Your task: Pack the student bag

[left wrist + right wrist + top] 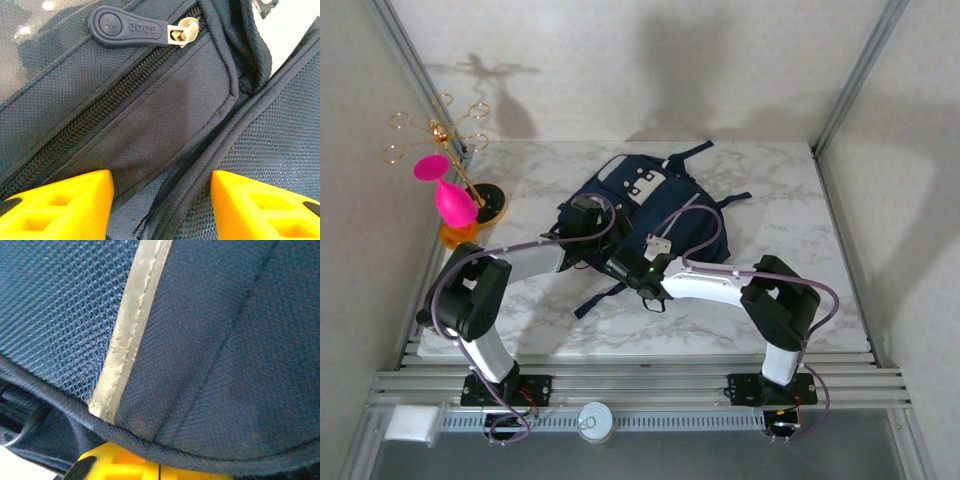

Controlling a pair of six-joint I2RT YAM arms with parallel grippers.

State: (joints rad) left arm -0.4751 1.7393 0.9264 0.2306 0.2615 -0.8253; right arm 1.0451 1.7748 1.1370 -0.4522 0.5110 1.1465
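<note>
Student bag [695, 235] on table [800, 240] (stand [488, 203] left)

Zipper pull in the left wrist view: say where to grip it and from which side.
Probably pinch the flat navy tab, not the metal slider. It lies flat on the student bag, pointing left, so come from above, fingers across its narrow width.

Lab test cell: aluminium frame rails [640, 385], white panel walls [620, 60], marble-look tabletop [790, 230].

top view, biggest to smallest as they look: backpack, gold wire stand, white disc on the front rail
1. backpack, by far the largest
2. gold wire stand
3. white disc, clearly smallest even though it sits nearer the camera
</note>
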